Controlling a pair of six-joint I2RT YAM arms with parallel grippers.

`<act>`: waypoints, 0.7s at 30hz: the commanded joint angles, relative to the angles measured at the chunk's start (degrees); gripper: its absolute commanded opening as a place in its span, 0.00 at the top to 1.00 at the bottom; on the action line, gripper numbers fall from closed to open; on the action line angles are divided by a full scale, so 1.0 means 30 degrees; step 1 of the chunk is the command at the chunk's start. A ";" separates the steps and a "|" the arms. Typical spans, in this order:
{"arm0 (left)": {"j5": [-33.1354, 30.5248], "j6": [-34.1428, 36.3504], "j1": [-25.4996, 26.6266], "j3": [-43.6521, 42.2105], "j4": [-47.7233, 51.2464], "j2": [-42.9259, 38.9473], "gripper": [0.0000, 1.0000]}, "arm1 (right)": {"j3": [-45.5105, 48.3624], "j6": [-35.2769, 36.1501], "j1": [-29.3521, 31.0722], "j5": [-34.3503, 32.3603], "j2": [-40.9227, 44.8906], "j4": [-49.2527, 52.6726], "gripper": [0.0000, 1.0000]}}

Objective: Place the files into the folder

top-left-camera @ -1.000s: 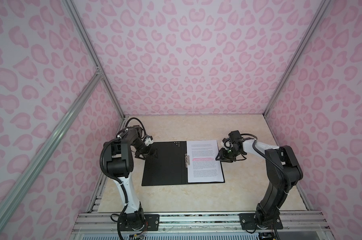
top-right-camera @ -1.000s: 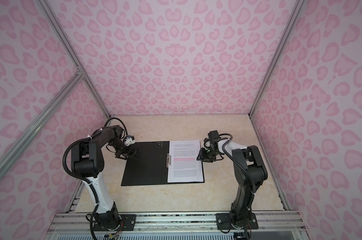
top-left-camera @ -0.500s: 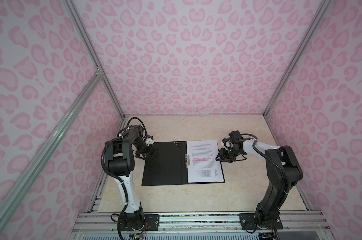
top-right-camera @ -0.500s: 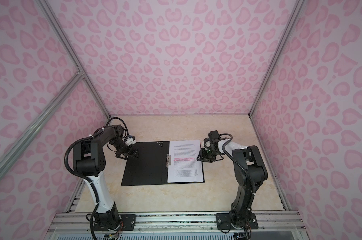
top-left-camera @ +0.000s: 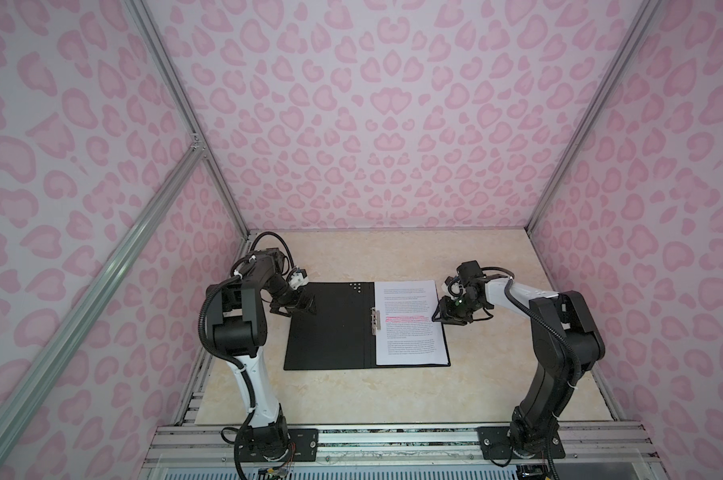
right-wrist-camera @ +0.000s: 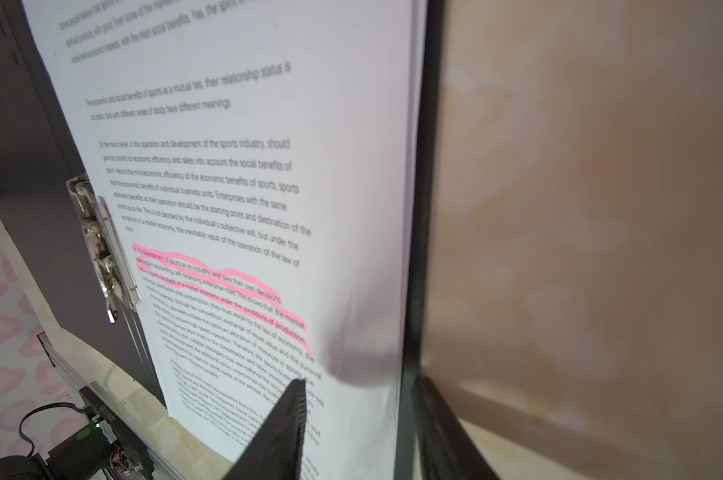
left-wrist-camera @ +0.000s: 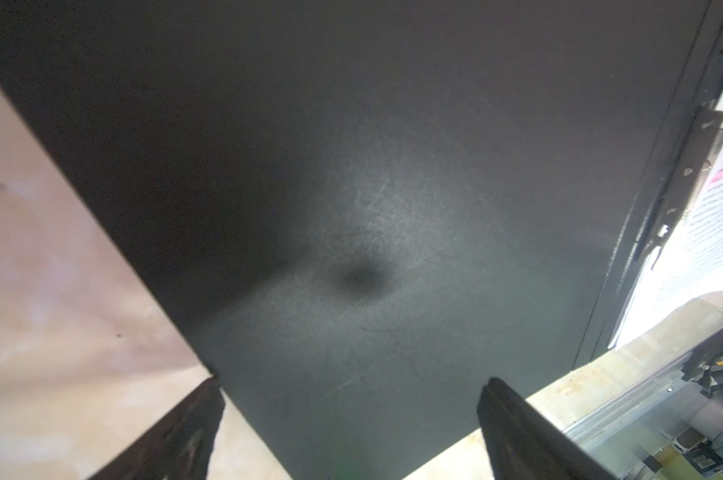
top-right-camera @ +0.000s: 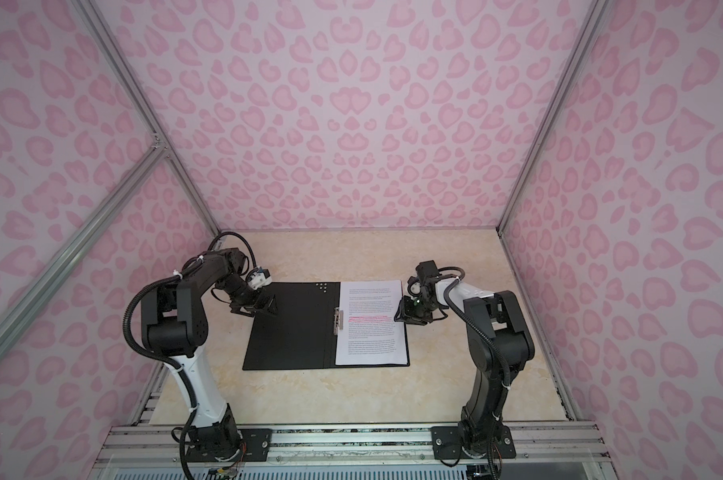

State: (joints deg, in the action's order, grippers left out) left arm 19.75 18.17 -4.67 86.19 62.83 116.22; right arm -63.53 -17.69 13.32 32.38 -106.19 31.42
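Note:
The folder [top-left-camera: 330,328] [top-right-camera: 293,328] lies open and flat on the table, black inside up, with its metal clip [top-left-camera: 375,320] on the spine. The files [top-left-camera: 409,328] [top-right-camera: 370,328], white printed sheets with pink highlighted lines, lie on its right half. My left gripper [top-left-camera: 298,308] [top-right-camera: 262,309] [left-wrist-camera: 353,384] is open wide over the far left corner of the left cover [left-wrist-camera: 351,166], holding nothing. My right gripper [top-left-camera: 439,311] [top-right-camera: 402,311] [right-wrist-camera: 359,381] stands partly open astride the folder's right edge [right-wrist-camera: 418,208]. One finger is over the files [right-wrist-camera: 247,124], the other over the table.
The beige table [top-left-camera: 351,399] is walled in by pink patterned panels on three sides. An aluminium rail [top-left-camera: 393,440] carrying both arm bases runs along the front edge. The folder clip [right-wrist-camera: 102,241] lies beside the sheets' inner edge.
The left arm's elbow has shifted slightly while its gripper stays at the folder's corner. The right arm has not moved; the folder and the files have shifted slightly to the right.

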 commanded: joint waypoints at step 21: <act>0.0817 -0.0705 0.0270 -0.0016 -0.0818 -0.2439 0.02 | 0.3089 -0.9395 0.5222 -0.7813 1.0000 -0.0746 0.52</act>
State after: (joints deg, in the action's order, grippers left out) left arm 22.76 15.81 -4.54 85.03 62.54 110.65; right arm -58.50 -31.05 23.22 16.62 -80.49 32.27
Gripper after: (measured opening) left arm 0.979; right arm 0.476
